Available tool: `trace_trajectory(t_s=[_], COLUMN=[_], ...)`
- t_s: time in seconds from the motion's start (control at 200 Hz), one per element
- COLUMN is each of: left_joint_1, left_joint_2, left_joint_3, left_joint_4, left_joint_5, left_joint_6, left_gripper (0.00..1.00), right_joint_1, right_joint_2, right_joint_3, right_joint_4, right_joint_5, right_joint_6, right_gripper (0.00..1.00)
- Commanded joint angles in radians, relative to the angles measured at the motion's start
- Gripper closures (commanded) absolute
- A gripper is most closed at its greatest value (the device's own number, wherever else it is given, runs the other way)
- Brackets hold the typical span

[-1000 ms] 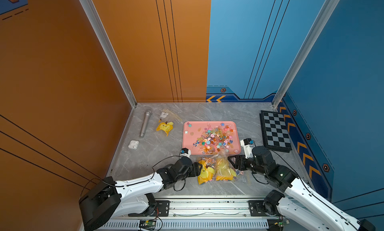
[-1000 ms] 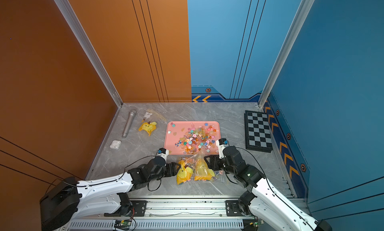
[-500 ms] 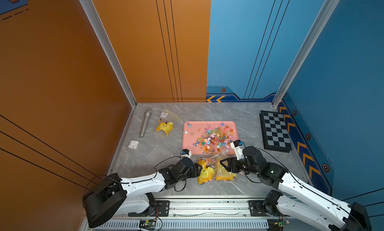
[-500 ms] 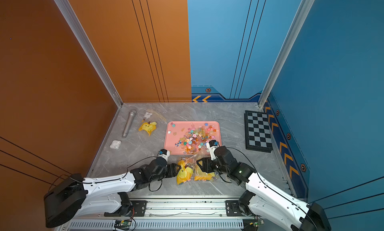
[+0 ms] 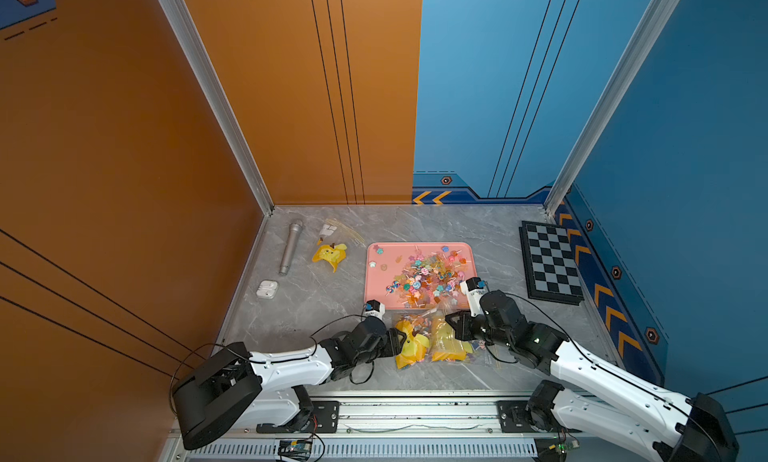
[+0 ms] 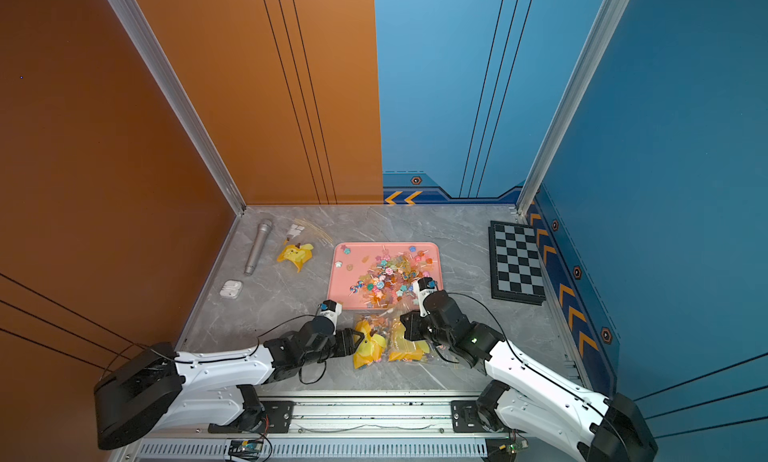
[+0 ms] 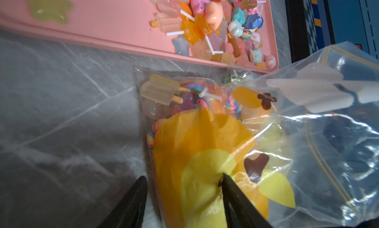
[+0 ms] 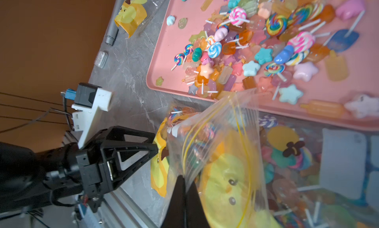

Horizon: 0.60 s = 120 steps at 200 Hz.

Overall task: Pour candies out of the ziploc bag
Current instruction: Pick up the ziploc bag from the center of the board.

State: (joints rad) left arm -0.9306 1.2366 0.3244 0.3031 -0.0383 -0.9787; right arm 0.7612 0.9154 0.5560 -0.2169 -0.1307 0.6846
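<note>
The ziploc bag is clear with yellow duck prints and lies on the grey table just in front of the pink tray. Many candies are heaped on the tray. More candies sit inside the bag. My left gripper is open, its jaws straddling the bag's yellow left edge. My right gripper is shut on a fold of the bag's clear plastic.
A silver microphone, a white earbud case and a second yellow duck bag lie at the left. A chessboard sits at the right wall. The metal rail runs along the front edge.
My right gripper has moved left onto the bag and closed on its plastic. The left jaws have narrowed a little around the bag's edge.
</note>
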Motion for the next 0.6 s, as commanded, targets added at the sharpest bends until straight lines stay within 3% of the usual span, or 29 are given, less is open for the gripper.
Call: trace_trajectory(t_s=[0.0,0.596], left_joint_1=[-0.009,-0.004], left_joint_2=[-0.007,0.019], left_joint_3=[-0.019,-0.061], left_joint_4=[0.043,0.158], left_joint_5=[0.025,0.060], left_joint_6=[-0.007,-0.038], left_gripper=[0.40,0.40], right_joint_1=[-0.005,-0.054], right_joint_2=[-0.035,-0.049], right_joint_3=[0.002,-0.025], right_joint_4=[-0.013,-0.095], right_joint_5=[0.064,0.073], right_joint_6=[0.006,-0.007], right_gripper=[1.00,1.00])
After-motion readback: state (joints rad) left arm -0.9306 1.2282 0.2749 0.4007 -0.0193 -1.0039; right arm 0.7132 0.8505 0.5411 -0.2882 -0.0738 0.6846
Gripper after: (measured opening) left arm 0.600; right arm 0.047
